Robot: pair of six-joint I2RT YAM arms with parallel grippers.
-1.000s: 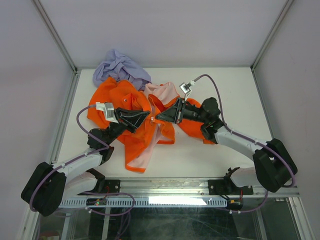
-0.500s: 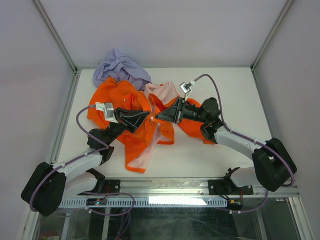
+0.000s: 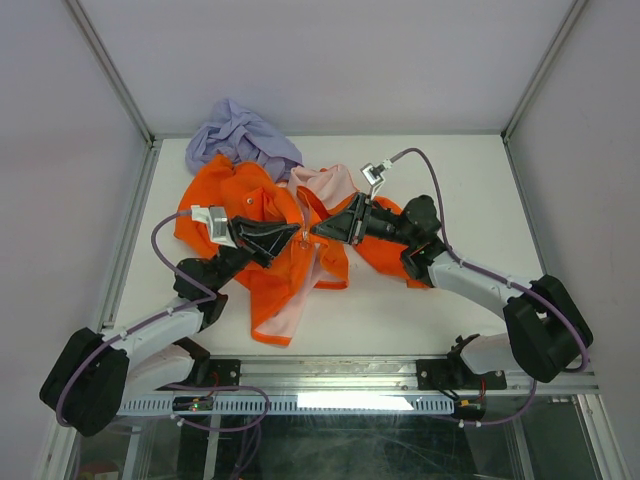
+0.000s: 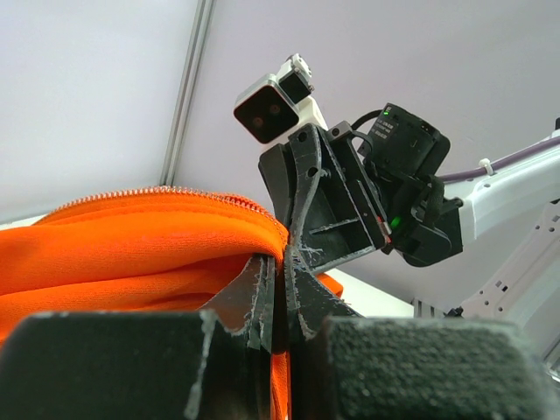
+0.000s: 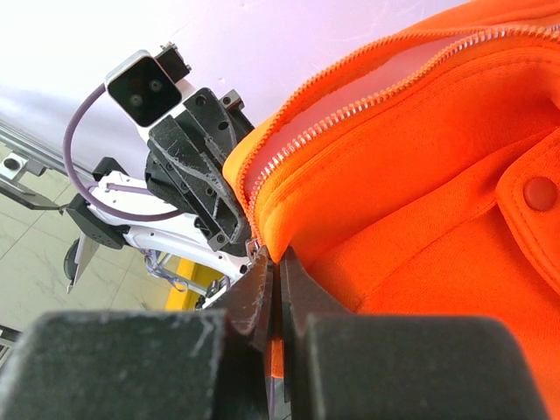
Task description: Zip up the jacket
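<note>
The orange jacket (image 3: 262,215) lies crumpled at the table's middle left, pink lining (image 3: 327,184) showing. My left gripper (image 3: 294,235) and right gripper (image 3: 314,232) meet tip to tip over its front edge. In the left wrist view the left gripper (image 4: 284,262) is shut on a fold of orange fabric (image 4: 131,241) with zipper teeth (image 4: 149,192) along its top. In the right wrist view the right gripper (image 5: 273,262) is shut on the jacket's edge (image 5: 289,232) beside its zipper teeth (image 5: 350,109). The zipper slider is not clearly visible.
A lavender-purple cloth (image 3: 243,133) lies bunched at the back left, touching the jacket. White table (image 3: 460,190) with metal frame posts at its corners. Cables loop from both wrists.
Both grippers have shifted very slightly, staying tip to tip on the jacket's edge. The jacket's folds look the same.
</note>
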